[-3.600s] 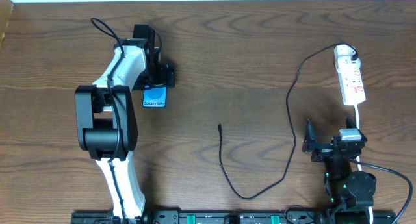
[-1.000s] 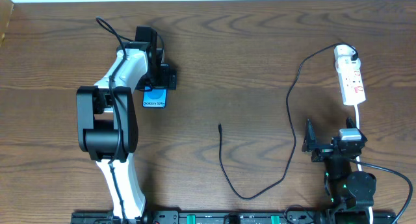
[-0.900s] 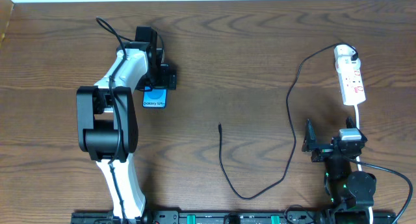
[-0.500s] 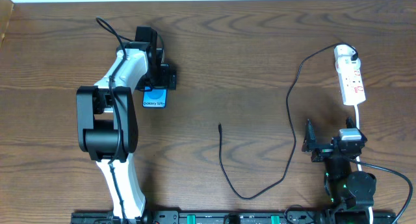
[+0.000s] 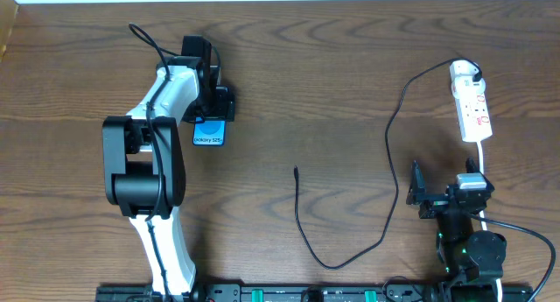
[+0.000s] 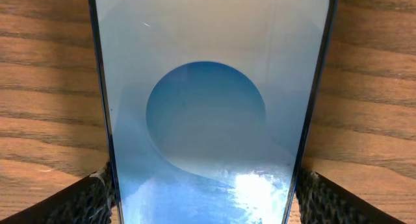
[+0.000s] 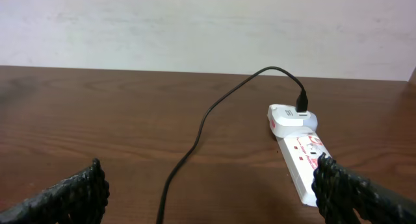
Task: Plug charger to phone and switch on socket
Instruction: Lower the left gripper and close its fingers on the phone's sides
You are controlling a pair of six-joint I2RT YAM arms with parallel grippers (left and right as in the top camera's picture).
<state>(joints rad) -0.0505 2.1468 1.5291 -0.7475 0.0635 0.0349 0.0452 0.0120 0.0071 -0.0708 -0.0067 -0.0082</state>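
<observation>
The left claw (image 6: pixel 203 188) is reaching over the far left part of the bench (image 5: pixel 350 57), and its 2 fingers (image 6: pixel 84 199) are sitting against the 2 long edges of the phone (image 5: pixel 208 133), closed onto it with the phone filling the gap. The phone is lying flat, screen up, its cyan face glowing under the wrist camera. The right claw (image 7: pixel 208 178) is held up at the near right, its jaws spread wide and gripping nothing. Ahead of it and slightly to its right, the socket (image 5: pixel 472 109) is lying on the bench, well apart from the claw. The charger (image 5: pixel 302 223) is running from the white plug at the socket's far end, looping across the bench, and its plug tip (image 5: pixel 296 170) is lying between the 2 arms, well apart from the phone.
</observation>
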